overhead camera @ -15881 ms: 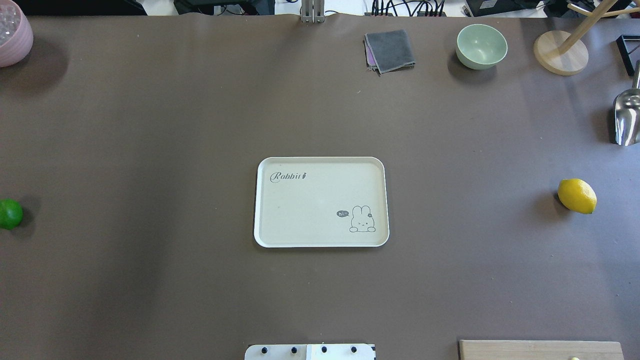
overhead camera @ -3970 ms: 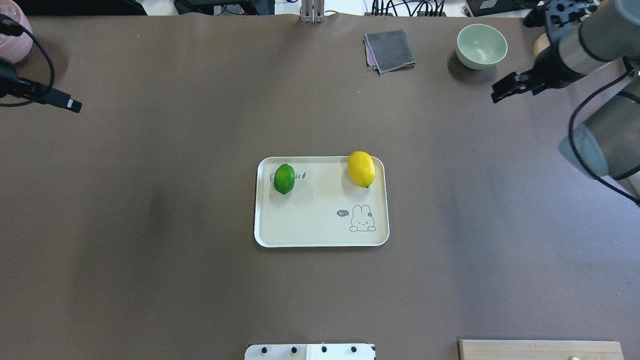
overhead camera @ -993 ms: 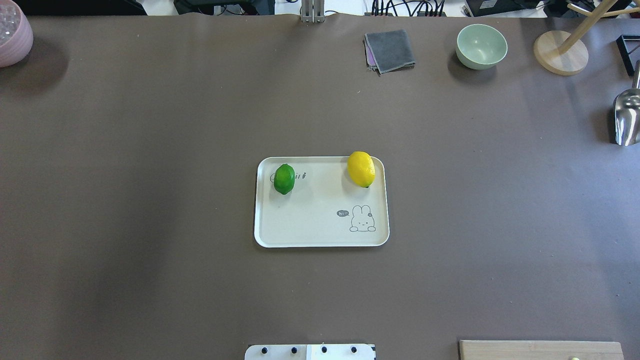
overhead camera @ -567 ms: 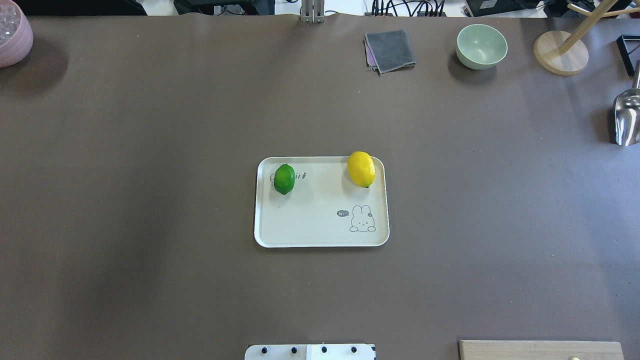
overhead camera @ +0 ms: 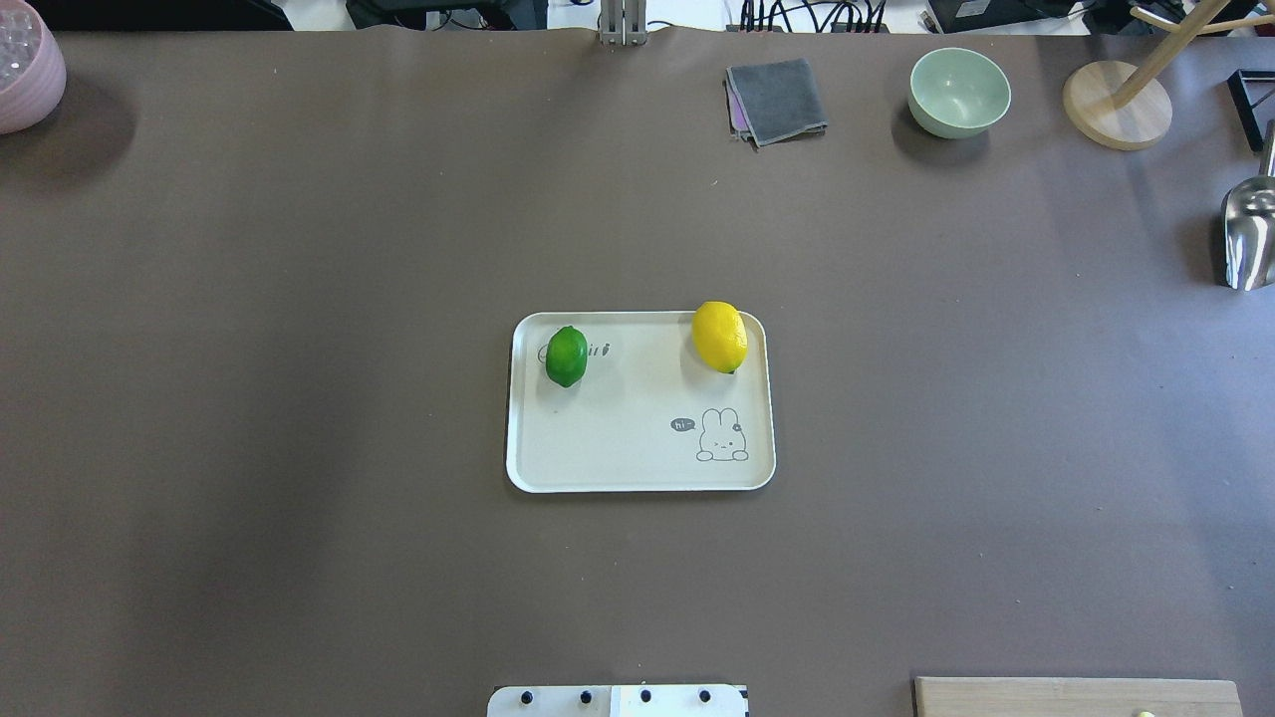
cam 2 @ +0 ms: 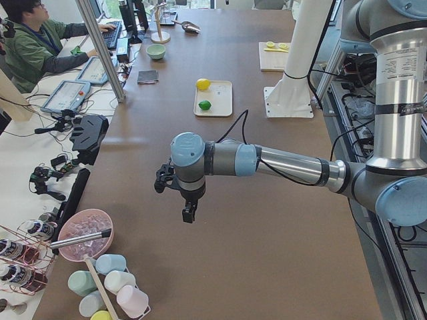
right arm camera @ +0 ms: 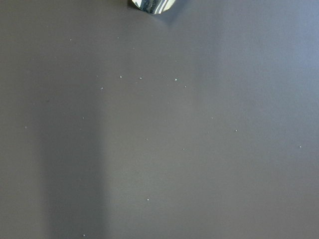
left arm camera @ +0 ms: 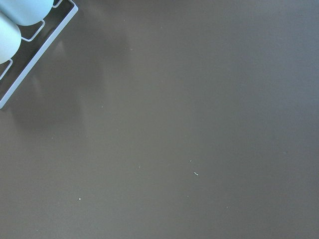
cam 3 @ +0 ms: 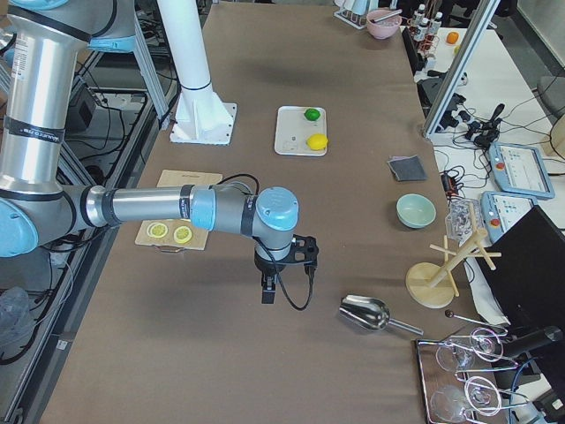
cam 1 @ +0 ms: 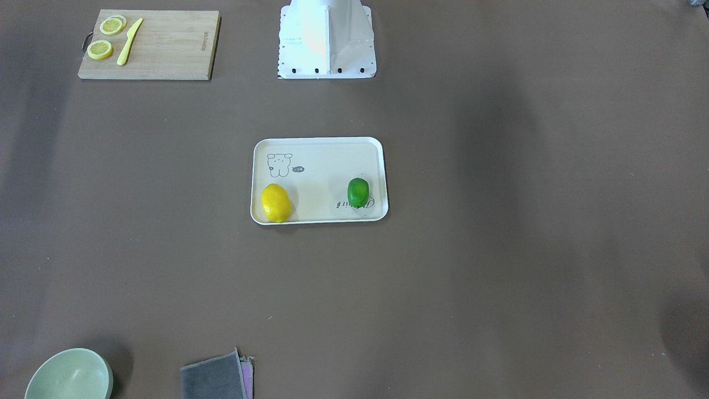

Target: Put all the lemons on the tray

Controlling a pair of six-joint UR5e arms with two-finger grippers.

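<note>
The cream tray [overhead camera: 637, 468] lies at the table's middle. The yellow lemon [overhead camera: 720, 337] rests on its far right corner and the green lemon [overhead camera: 566, 356] on its far left part, over the script. Both also show in the front view: yellow lemon [cam 1: 276, 203], green lemon [cam 1: 358, 192], tray [cam 1: 318, 160]. My left gripper [cam 2: 189, 213] shows only in the left side view, high over bare table far from the tray. My right gripper [cam 3: 268, 291] shows only in the right side view, likewise far off. I cannot tell whether either is open or shut.
A green bowl [overhead camera: 958, 92], a grey cloth [overhead camera: 777, 100] and a wooden stand [overhead camera: 1116, 105] stand at the far edge. A metal scoop [overhead camera: 1248, 239] lies at the right, a pink bowl [overhead camera: 25, 75] at the far left. A cutting board [cam 1: 149, 44] holds lemon slices and a knife.
Only my left gripper has moved slightly in the last second. Well before that, both lemons went from the table's left and right ends onto the tray, and both arms left the overhead view.
</note>
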